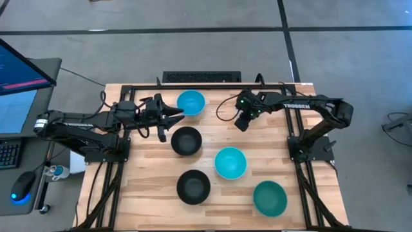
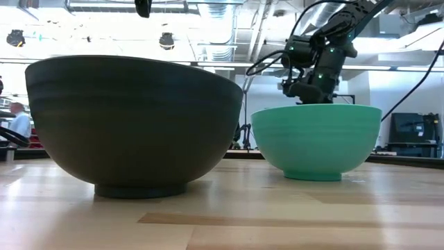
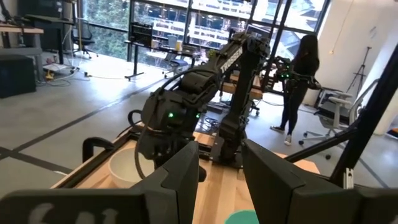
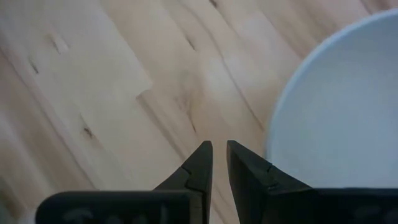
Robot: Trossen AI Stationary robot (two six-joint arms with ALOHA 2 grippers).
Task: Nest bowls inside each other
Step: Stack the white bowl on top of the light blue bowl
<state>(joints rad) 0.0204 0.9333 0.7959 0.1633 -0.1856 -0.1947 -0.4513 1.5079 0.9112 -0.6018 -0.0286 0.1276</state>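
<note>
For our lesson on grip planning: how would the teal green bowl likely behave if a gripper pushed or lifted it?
The teal green bowl stands on a narrow foot, so it could tip if pushed high on the wall. Its smooth, rigid-looking wall suggests it keeps its shape but may slip between fingers.

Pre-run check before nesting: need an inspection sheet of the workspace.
Surface: wood table.
Job's things: six bowls, none nested: back blue bowl, back black bowl, front blue bowl, front black bowl, teal bowl, white bowl.
Clutter: nothing seen.
Grippers: left gripper open, empty, beside back blue bowl; right gripper part open, empty, beside white bowl.
Cables: loop at right arm.
Surroundings: monitor, mouse, person.
</note>
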